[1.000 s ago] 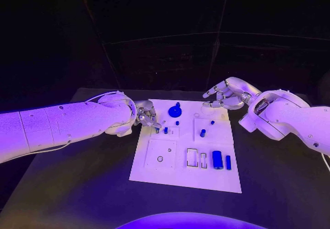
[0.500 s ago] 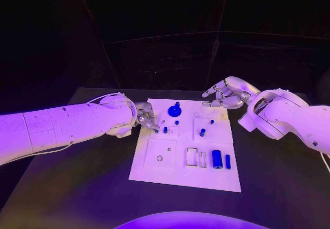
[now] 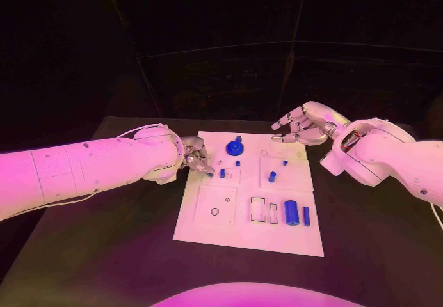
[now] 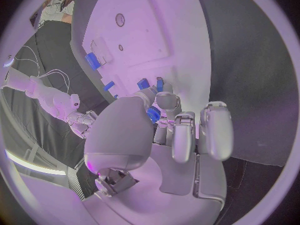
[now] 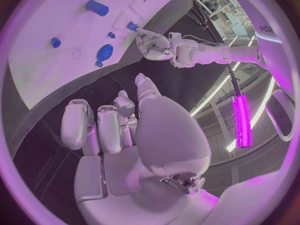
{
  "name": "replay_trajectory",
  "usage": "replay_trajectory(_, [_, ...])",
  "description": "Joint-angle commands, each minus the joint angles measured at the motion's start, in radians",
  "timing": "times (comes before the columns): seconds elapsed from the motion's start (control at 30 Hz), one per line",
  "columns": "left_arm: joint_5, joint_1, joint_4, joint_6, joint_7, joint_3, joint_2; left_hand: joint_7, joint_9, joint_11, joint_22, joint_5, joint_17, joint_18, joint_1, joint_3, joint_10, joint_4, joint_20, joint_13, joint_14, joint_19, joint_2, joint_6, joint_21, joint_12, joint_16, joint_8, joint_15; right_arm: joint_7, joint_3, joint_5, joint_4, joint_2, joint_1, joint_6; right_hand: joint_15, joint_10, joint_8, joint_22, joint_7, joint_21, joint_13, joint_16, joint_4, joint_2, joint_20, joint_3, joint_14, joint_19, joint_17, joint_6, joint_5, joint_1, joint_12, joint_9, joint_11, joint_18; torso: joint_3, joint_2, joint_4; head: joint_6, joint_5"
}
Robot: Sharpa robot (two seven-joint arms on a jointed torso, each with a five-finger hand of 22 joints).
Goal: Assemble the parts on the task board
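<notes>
My left hand (image 3: pixel 196 157) sits at the left edge of the task board (image 3: pixel 212 224), fingers curled down together over a small blue peg (image 3: pixel 221 173) that stands in the board's upper left part. In my left wrist view the fingertips (image 4: pixel 164 101) close around a small blue piece, so I am pinching it, though I cannot tell whether it is that same peg. Just right of it stands a small blue block (image 3: pixel 235 149), then two more small blue pieces (image 3: pixel 273 177) further along. Nearer me, a large blue cylinder (image 3: pixel 292 213) lies beside a slim blue bar (image 3: pixel 306 217). My right hand (image 3: pixel 300 128) hovers over the board's far right corner, fingers loosely curled and apart, holding nothing.
</notes>
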State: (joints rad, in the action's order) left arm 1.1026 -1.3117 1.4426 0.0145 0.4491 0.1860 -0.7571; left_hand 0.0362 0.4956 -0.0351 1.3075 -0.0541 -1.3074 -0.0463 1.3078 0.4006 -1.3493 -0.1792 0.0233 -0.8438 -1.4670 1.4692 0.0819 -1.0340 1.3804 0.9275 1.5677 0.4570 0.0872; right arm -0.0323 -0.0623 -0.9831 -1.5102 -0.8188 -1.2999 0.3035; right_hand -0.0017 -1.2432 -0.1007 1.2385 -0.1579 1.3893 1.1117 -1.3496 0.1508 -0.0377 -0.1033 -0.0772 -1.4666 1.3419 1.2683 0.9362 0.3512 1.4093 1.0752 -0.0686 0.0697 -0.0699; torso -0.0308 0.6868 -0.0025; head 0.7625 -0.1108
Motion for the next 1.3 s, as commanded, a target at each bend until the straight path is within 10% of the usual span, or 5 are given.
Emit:
replay_trajectory(0.03, [0.008, 0.003, 0.003, -0.036, 0.012, 0.002, 0.002, -0.002, 0.001, -0.004, 0.049, -0.001, -0.263, -0.007, 0.002, 0.131, -0.004, 0.127, -0.006, 0.000, -0.104, 0.015, 0.003, -0.007, 0.002, -0.004, 0.003, 0.005, 0.006, -0.004, 0.001, -0.002, -0.001, 0.001, -0.002, -0.001, -0.005, 0.006, -0.004, -0.001, 0.001, -0.006, 0.000, 0.004, 0.002, 0.012, -0.001, -0.003, -0.038, -0.003, -0.001, 0.003, 0.007, 0.000, 0.005, -0.001, -0.001, -0.007, -0.0001, 0.000, -0.0005, 0.000, 0.000])
replay_trajectory(0.73, [0.008, 0.003, -0.010, -0.059, 0.010, 0.002, 0.016, -0.003, 0.003, -0.005, 0.050, 0.000, -0.263, -0.007, -0.006, 0.146, -0.015, 0.139, -0.007, -0.011, -0.104, 0.014, 0.023, -0.011, 0.001, 0.007, 0.003, 0.008, 0.007, -0.004, 0.001, -0.002, 0.002, 0.003, -0.002, -0.002, -0.005, 0.007, -0.005, -0.002, 0.001, -0.007, -0.001, 0.004, 0.002, 0.013, -0.001, -0.004, -0.038, -0.003, -0.001, 0.003, 0.008, 0.001, 0.005, -0.001, -0.001, -0.007, 0.0001, 0.001, -0.0002, -0.002, 0.004])
replay_trajectory(1.3, [0.007, 0.002, -0.039, -0.078, 0.020, 0.002, 0.043, -0.017, 0.007, -0.014, 0.061, 0.001, -0.263, -0.005, -0.163, 0.050, -0.032, 0.038, -0.012, -0.035, -0.104, 0.019, 0.027, -0.049, 0.007, 0.033, 0.003, 0.018, 0.013, -0.004, 0.001, -0.002, 0.002, 0.003, -0.002, -0.001, -0.005, 0.007, -0.005, -0.002, 0.001, -0.007, -0.001, 0.004, 0.002, 0.013, -0.001, -0.004, -0.038, -0.003, -0.001, 0.003, 0.008, 0.001, 0.005, -0.001, -0.001, -0.007, -0.0007, 0.000, -0.0008, -0.001, 0.005])
